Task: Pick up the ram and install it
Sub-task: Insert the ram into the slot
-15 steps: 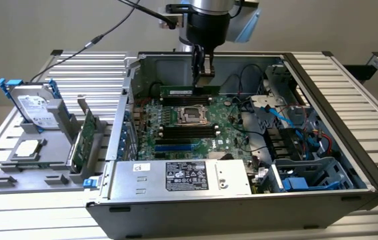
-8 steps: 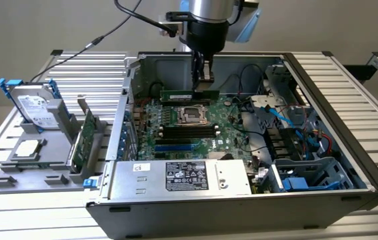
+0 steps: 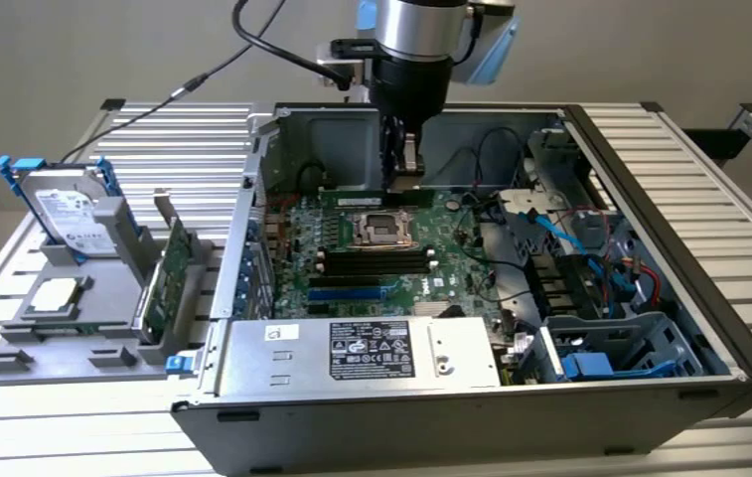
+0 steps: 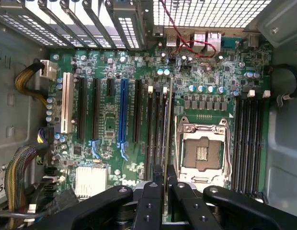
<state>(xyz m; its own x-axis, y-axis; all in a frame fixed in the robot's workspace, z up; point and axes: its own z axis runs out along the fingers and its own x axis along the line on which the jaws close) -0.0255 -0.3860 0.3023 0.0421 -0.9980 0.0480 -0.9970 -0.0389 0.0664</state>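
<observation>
One robot arm reaches down into an open computer case [image 3: 693, 298] lying on its side on a slatted table [image 3: 31, 397]. Its gripper [image 4: 165, 181] hangs over the motherboard [image 4: 110, 124], and the two dark fingers [image 4: 151, 196] are pinched together on the ram [image 4: 167, 120], a thin green stick gripped near one end.

The ram stands on edge over the group of long black slots [image 4: 153, 129] just beside the empty processor socket [image 4: 201, 148], on the side of the socket away from a second group of slots [image 4: 246, 139]. From the wrist view I cannot tell whether its lower edge touches a slot or hovers just above one.

The stick's long axis runs parallel with the slots, from the exterior view's left to its right. Its flat faces are upright, and its narrow top edge points up at the wrist camera.

The step in hand looks like seating. Doing it well seems to call for keeping the stick upright, setting its lower edge squarely over one slot rather than between two, holding both ends level, and pressing straight down without twisting, since a tilted stick could jam or bend
</observation>
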